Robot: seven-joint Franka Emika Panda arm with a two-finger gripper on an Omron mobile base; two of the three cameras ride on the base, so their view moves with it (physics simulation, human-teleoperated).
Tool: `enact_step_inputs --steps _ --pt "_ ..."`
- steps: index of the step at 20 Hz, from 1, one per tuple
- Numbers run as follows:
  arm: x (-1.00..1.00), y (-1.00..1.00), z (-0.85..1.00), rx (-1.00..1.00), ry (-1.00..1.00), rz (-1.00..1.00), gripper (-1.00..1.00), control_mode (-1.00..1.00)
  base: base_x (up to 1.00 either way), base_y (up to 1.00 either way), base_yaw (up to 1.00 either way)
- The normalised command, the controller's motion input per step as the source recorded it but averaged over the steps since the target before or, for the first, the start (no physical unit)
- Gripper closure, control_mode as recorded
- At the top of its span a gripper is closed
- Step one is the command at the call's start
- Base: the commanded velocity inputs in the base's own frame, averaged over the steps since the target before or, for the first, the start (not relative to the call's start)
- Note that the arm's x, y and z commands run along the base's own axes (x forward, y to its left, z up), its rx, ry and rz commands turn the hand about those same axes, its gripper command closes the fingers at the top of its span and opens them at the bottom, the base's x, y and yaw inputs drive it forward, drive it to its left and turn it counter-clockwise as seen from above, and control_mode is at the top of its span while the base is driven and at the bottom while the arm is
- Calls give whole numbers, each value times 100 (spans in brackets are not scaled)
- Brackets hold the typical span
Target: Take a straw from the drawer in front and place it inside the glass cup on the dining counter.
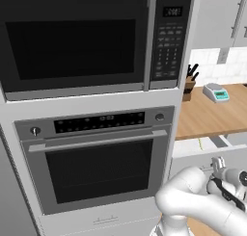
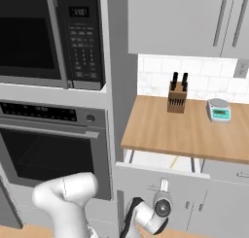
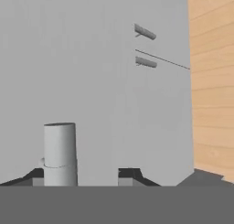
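You're looking at the gripper (image 3: 84, 175) sitting low against the drawer (image 2: 146, 181) front, with its two tips straddling the handle (image 3: 59, 152). The jaws are standing partly spread, not clamped. The bar is lying against one tip with a clear gap to the other, so it looks like you're hooking the handle to haul on it, not squeezing it. That would explain why the hand is pointing straight into the grey front. The drawer is standing part-way out beneath the worktop (image 2: 185, 130), and its white inside is showing just above and beyond the hand. The straw (image 2: 173, 161) is lying in there, a thin yellow line flat on the drawer floor, running front to back, untouched and apart from the fingers. Nothing else can be made out in the opened part. From the left side you're seeing the same thing: the gripper (image 1: 219, 163) under the drawer's edge and the straw (image 1: 200, 143) a little above it. My read is you're in the opening step. Next you're letting go of the bar and lifting over the front to reach in.
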Motion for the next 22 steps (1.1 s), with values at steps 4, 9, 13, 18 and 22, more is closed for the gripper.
enact_step_inputs --steps 4,9,13,18,22 --pt "-100 -68 -86 0 -1 -4 100 -100 0 0 0" --pt "-100 -71 -85 0 -4 -3 100 -100 0 0 0" --pt "-100 -78 -77 0 -6 -2 100 -100 0 0 0" --pt "-100 -79 -73 0 -6 -2 100 -100 0 0 0" --pt "-100 -79 -69 0 -7 -2 100 -100 0 0 0"
